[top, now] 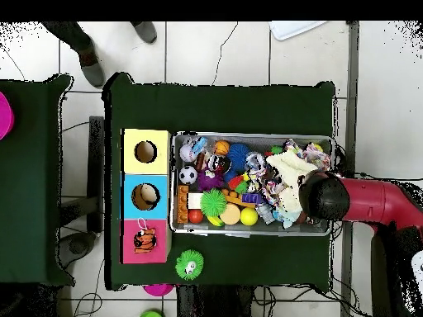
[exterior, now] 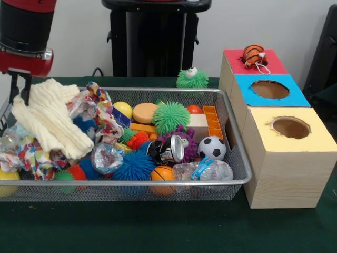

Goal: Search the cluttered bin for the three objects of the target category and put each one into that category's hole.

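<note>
Arm hung over bin (exterior: 221, 94) w/ pincer (exterior: 17, 87) near the rag (exterior: 50, 118), prob searching; grip state? couldn't tell.

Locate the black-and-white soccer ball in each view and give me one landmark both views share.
Front view: the soccer ball lies in the bin at its right end, next to the wall facing the yellow box.
Overhead view: the soccer ball lies at the bin's left end, next to the boxes.
Shared landmark: the yellow box, an end box of the row.
</note>
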